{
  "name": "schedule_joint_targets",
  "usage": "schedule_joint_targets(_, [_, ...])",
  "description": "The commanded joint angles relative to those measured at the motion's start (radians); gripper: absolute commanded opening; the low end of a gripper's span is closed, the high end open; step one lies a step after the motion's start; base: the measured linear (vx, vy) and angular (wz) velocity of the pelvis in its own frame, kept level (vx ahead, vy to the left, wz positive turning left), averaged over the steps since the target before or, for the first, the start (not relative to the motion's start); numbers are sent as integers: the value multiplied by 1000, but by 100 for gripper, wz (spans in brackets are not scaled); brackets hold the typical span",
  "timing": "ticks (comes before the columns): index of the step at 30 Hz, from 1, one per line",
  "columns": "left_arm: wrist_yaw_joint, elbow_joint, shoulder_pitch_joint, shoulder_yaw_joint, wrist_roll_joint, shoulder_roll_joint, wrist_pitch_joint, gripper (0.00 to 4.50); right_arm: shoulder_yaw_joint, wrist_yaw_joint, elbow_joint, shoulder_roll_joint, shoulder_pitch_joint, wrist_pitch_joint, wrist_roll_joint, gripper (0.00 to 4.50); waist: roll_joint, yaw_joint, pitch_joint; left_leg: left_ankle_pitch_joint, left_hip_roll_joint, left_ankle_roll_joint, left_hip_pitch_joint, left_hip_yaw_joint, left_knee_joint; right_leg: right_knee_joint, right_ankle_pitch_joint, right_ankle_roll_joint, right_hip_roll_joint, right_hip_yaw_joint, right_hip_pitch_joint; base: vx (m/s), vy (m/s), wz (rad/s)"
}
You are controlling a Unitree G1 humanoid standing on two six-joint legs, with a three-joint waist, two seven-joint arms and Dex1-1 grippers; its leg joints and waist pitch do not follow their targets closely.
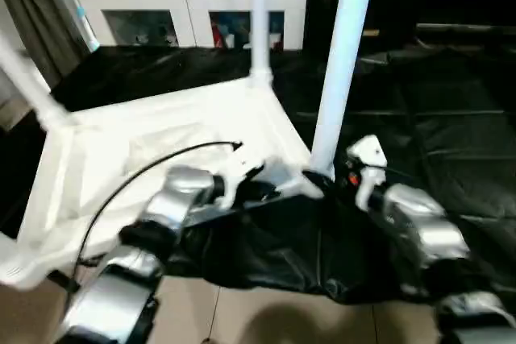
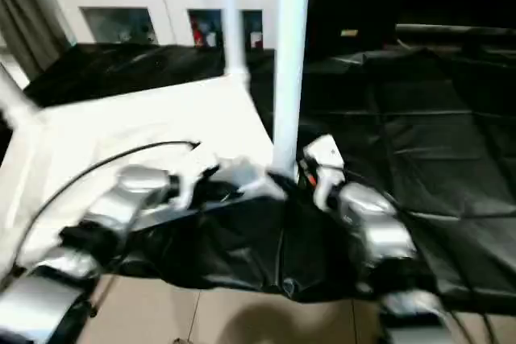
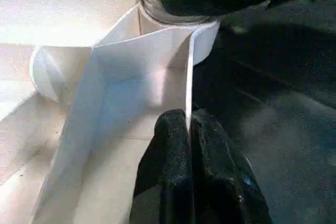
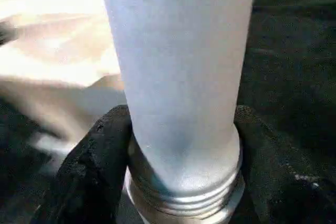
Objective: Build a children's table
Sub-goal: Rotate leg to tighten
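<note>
The children's table lies upside down on a black sheet, its white moulded top ribbed side up. From my seat its 9 o'clock edge runs out of the head view and part of it is hidden behind my left forearm. Three tubular legs show. One stands at the far corner, one leans out at 10 o'clock, and the nearest leg rises at the corner by my grippers. All three are cut off at the picture edge.

My left gripper has its fingers pinched nearly closed on the thin upright rim of the top, just beside the corner socket. My right gripper has a black finger on each side of the nearest leg's threaded base, closed around it. A white glass-door cabinet stands at 12 o'clock. Its contents are too blurred for me to make out.
</note>
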Motion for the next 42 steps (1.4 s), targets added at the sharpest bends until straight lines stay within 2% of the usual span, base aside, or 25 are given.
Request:
schedule_joint_targets(1, [73,1,-32,40,-20,-36,-11,0,8,-100,80,26,20,40,-40,267,-20,-4,-54,-265,35,18,24,-23,-76,-89,-342,-191,-56,34,34,0,0,0])
schedule_joint_targets(4, [143,42,-66,43,-18,-82,-23,0,15,-197,106,86,-1,32,-68,267,-18,-9,-55,-265,34,26,23,-24,-76,-88,-302,-193,-55,34,34,0,0,0])
schedule_joint_targets(6, [123,47,-72,33,-14,-91,-37,0,23,-140,100,110,-8,10,-53,267,-17,-8,-58,-259,34,33,22,-24,-75,-86,-279,-196,-56,33,37,0,0,0])
schedule_joint_targets(7, [113,47,-71,30,-11,-90,-41,0,24,-123,97,112,-9,7,-46,323,-18,-7,-58,-249,35,44,19,-23,-75,-83,-251,-202,-56,34,39,0,0,0])
schedule_joint_targets(10, [42,38,-56,10,-9,-66,-59,0,42,-39,71,100,-12,8,-29,339,-20,-6,-59,-228,34,66,15,-23,-73,-79,-222,-214,-58,33,43,0,0,0])
schedule_joint_targets(11, [42,38,-56,10,-9,-66,-59,0,42,-39,71,100,-12,8,-29,358,-20,-5,-60,-227,34,69,15,-22,-71,-79,-219,-215,-57,32,44,0,0,0])
schedule_joint_targets(12, [15,33,-48,4,-8,-56,-62,0,55,-13,57,89,-10,4,-31,371,-27,-7,-59,-218,34,74,13,-22,-71,-78,-214,-218,-58,32,45,0,0,0])
schedule_joint_targets(13, [15,33,-48,4,-8,-56,-62,0,55,-13,57,89,-10,4,-31,379,-24,-5,-60,-212,34,76,12,-23,-70,-77,-214,-219,-59,32,47,0,0,0])
schedule_joint_targets(15, [-65,12,-28,-11,-14,-27,-70,0,88,86,20,49,1,-5,-31,379,-25,-1,-60,-193,36,91,11,-21,-68,-74,-198,-224,-57,30,48,0,0,0])
schedule_joint_targets(18, [-182,-23,2,-36,-17,23,-82,0,115,234,-39,-15,22,1,-11,379,-25,0,-60,-196,39,96,12,-20,-68,-73,-204,-229,-57,31,47,0,0,0])
schedule_joint_targets(23, [-320,-74,38,-44,-37,94,-77,0,125,415,-113,-107,50,22,22,379,-23,7,-63,-173,44,108,13,-20,-65,-63,-148,-251,-55,31,46,0,0,0])
schedule_joint_targets(26, [-391,-102,55,-42,-49,140,-67,0,124,496,-139,-162,61,8,34,379,-21,19,-67,-157,46,116,16,-18,-61,-55,-94,-269,-55,32,42,0,0,0])
schedule_joint_targets(29, [-416,-110,61,-38,-54,160,-65,0,119,524,-139,-180,60,11,40,379,-20,21,-66,-160,45,112,14,-17,-60,-54,-86,-276,-55,33,41,0,0,0])
schedule_joint_targets(30, [-419,-110,61,-38,-55,164,-67,0,118,530,-138,-185,59,11,42,353,-20,21,-65,-169,45,108,15,-17,-62,-56,-96,-275,-55,32,41,0,0,0])
schedule_joint_targets(33, [-426,-115,64,-36,-57,173,-66,0,112,538,-139,-185,56,19,46,342,-22,20,-65,-178,44,99,14,-18,-62,-56,-110,-271,-56,32,43,0,0,0])
schedule_joint_targets(35, [-430,-125,69,-33,-64,171,-56,0,116,537,-146,-175,60,30,53,308,-22,20,-65,-174,44,97,15,-17,-62,-56,-112,-270,-56,33,43,0,0,0])
schedule_joint_targets(37, [-423,-125,69,-32,-65,165,-55,0,122,533,-153,-170,67,30,52,303,-22,20,-66,-159,44,101,14,-18,-61,-53,-93,-272,-55,32,43,0,0,0])
schedule_joint_targets(40, [-376,-120,66,-23,-65,139,-45,0,121,470,-133,-135,76,24,35,282,-21,20,-67,-151,44,103,14,-18,-60,-52,-84,-272,-55,32,42,0,0,0])
schedule_joint_targets(42, [-311,-94,56,-20,-50,117,-51,0,110,344,-81,-97,69,13,-7,276,-24,16,-64,-166,42,87,13,-18,-64,-57,-118,-267,-56,32,42,0,0,0])
